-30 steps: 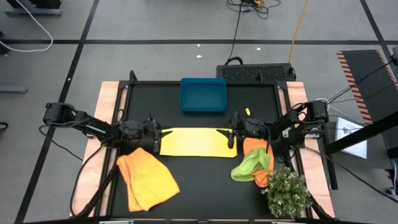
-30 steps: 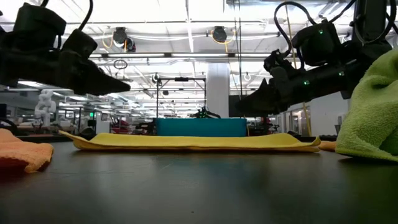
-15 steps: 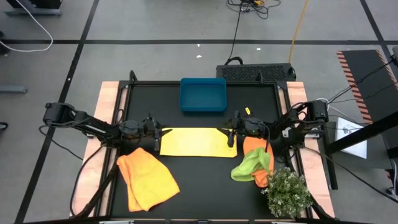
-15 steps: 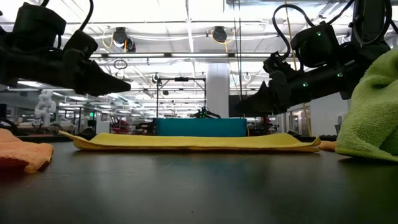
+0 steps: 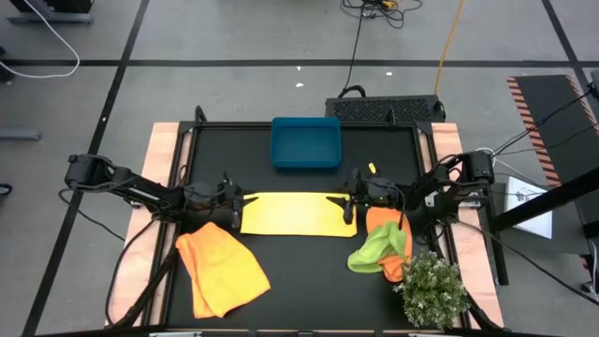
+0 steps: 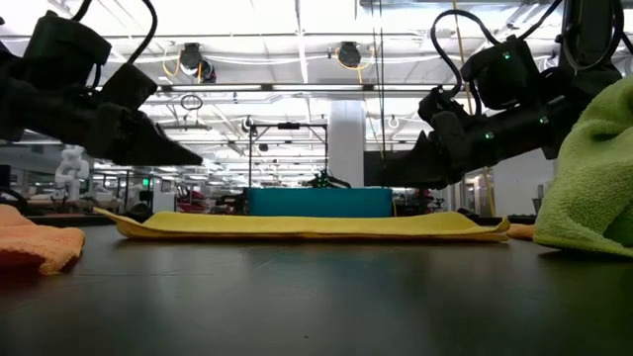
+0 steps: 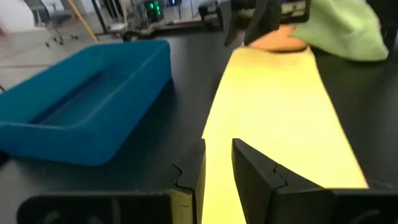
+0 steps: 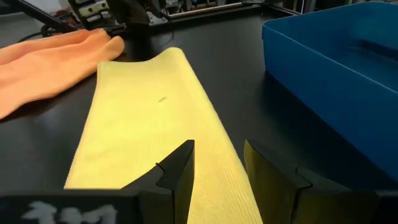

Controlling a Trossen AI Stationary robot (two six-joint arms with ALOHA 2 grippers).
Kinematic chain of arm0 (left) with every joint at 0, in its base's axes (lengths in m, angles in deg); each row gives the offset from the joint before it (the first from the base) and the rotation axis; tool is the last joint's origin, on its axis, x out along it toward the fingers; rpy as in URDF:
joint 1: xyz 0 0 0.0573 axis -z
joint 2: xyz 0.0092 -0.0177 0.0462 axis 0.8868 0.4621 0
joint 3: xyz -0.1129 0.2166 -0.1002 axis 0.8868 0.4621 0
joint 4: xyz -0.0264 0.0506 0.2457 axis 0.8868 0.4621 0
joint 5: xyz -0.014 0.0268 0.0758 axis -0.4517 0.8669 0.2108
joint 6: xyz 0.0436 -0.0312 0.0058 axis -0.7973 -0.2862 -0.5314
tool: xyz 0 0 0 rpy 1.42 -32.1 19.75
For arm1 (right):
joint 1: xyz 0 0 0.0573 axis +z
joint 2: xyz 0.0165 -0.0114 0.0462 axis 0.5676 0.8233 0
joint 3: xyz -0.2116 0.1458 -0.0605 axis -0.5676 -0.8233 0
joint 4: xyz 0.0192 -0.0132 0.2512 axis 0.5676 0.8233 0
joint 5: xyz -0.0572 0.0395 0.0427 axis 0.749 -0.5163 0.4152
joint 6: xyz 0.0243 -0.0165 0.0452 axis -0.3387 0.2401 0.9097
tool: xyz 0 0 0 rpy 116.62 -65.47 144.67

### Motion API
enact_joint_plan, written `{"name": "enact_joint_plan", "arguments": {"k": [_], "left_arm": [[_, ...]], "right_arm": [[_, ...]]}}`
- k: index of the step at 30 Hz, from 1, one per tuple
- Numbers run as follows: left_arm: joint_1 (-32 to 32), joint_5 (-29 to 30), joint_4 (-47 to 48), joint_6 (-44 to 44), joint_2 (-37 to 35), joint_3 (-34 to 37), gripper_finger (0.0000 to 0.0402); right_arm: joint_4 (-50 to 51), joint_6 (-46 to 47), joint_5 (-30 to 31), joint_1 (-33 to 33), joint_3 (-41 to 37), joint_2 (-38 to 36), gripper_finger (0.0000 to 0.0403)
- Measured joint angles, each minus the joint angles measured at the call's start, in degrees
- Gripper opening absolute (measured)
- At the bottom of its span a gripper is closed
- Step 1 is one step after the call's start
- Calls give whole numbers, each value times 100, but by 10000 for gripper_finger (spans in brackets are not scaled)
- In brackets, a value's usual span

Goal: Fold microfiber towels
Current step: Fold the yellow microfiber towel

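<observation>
Lying flat mid-worktop [image 5: 299, 245], the folded yellow towel [image 5: 292, 213] spans between left gripper [image 5: 236, 205] and right gripper [image 5: 351, 205], both hovering at its ends with fingers slightly parted, gripping nothing.

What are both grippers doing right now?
Left gripper: open, empty, above the yellow towel.
Right gripper: open, empty, above its other end.

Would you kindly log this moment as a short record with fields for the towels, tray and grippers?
yellow towel: folded to a strip, flat, mid-table
left gripper: open, above strip's left end
right gripper: open, above strip's right end
orange towel: crumpled, front left
green towel: heaped on another orange towel
tray: behind strip
plant: front right
</observation>
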Motion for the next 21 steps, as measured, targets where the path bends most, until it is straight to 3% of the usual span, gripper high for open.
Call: {"name": "enact_joint_plan", "arguments": {"k": [8,12,16,21], "left_arm": [[0,366,-348,-281,0,0,81],[-69,334,-267,76,-9,-11,81],[-431,-213,1093,598,-99,-349,81],[-1021,-735,3897,778,-111,-1408,81]], "right_arm": [[-2,2,154,-1,0,0,132],[24,183,-177,-33,0,-17,132],[398,481,-986,-165,2,-219,132],[1257,440,-1062,-444,2,-743,132]]}}
